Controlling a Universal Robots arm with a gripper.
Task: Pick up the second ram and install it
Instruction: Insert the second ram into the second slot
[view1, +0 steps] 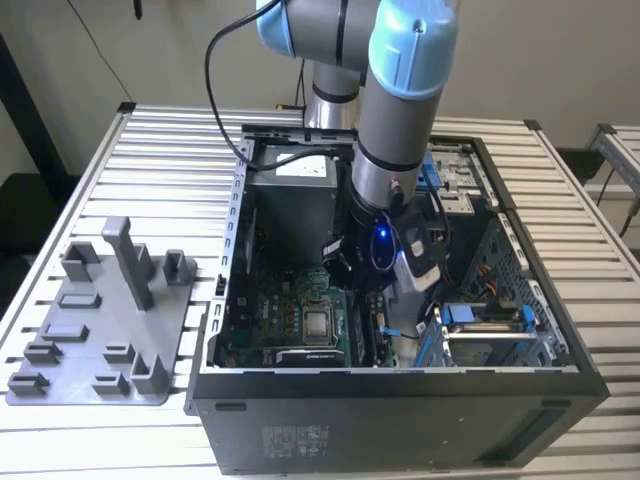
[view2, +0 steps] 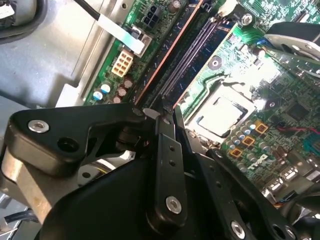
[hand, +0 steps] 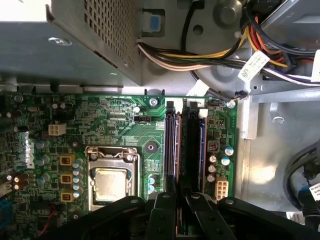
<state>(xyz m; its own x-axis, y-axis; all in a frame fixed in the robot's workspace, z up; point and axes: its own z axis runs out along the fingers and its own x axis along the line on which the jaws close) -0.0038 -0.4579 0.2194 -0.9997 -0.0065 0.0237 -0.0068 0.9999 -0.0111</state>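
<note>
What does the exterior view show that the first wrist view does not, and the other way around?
Exterior view adds: the grey fixture tray on the slatted table, at the exterior view's left of the computer case, and the arm reaching into it.
First wrist view adds: the gripper close to the two dark memory slots, and the small capacitors beside them.
Both: the green motherboard, the processor socket and the power supply box.

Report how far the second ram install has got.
Pickup looks done: the grey tray holds no stick. In hand: the gripper sits inside the case, right over the memory slots. Left: seating; whether the second ram is in a slot cannot be told.
</note>
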